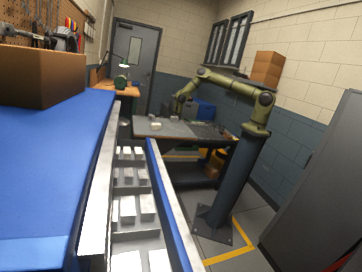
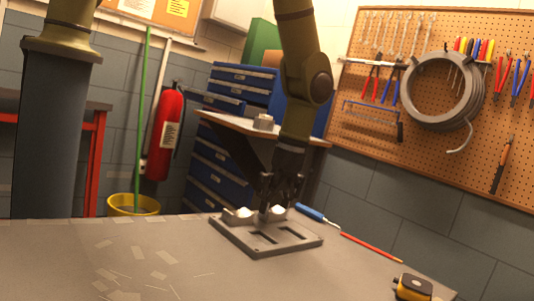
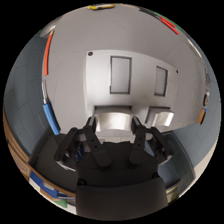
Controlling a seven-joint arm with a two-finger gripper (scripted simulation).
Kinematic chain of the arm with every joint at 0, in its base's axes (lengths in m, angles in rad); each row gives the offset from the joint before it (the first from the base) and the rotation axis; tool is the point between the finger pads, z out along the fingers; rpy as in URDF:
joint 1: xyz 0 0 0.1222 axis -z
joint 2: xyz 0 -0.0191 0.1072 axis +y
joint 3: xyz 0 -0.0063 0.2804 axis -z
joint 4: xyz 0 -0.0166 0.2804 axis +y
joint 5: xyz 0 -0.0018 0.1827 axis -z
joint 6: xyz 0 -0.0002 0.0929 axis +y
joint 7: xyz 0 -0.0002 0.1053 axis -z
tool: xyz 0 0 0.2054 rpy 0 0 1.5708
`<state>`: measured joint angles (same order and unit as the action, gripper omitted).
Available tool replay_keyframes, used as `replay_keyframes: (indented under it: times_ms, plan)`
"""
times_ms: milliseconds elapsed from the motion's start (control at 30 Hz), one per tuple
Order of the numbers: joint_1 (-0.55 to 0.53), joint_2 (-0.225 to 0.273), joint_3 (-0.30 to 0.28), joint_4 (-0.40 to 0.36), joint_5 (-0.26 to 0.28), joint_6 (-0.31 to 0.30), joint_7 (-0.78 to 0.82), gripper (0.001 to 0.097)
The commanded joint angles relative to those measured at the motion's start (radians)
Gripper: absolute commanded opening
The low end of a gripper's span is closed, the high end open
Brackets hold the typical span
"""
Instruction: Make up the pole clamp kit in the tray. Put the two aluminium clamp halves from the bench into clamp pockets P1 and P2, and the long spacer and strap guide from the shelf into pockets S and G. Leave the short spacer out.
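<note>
My gripper (image 3: 114, 126) (image 2: 275, 198) (image 1: 174, 115) stands low over the far edge of the grey tray (image 2: 265, 231) (image 3: 131, 83). An aluminium clamp half (image 3: 112, 121) (image 2: 275, 212) is held between its closed fingers, resting in a clamp pocket of the tray. The other clamp half (image 3: 161, 117) (image 2: 240, 214) sits in the pocket beside it. The tray's two near pockets, a wider one (image 3: 120, 74) and a narrower one (image 3: 161, 80), hold nothing. On the shelf behind, one pale block (image 2: 263, 121) is in sight. The other shelf parts are hidden.
Behind the tray stand a blue drawer cabinet (image 2: 234, 124) and a pegboard of tools (image 2: 438, 84). A blue-handled screwdriver (image 2: 319, 217) and a red rod (image 2: 371, 247) lie right of the tray. A yellow tape measure (image 2: 413, 287) sits near the bench corner.
</note>
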<state>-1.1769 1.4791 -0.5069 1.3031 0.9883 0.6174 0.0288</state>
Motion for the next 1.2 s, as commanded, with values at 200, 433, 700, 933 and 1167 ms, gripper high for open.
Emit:
replay_keyframes:
  times_ms: [200,433,700,933,1167]
  plan:
    - [0.0,-0.002,-0.001,-0.001,0.0,0.0,0.0,0.0395]
    - [0.0,-0.002,-0.001,-0.001,0.0,0.0,0.0,0.0535]
    - [0.0,-0.002,-0.001,-0.001,0.0,0.0,0.0,0.0695]
    - [0.0,-0.002,-0.001,-0.001,0.0,0.0,0.0,0.0835]
    - [0.0,-0.002,-0.001,-0.001,0.0,0.0,0.0,0.084]
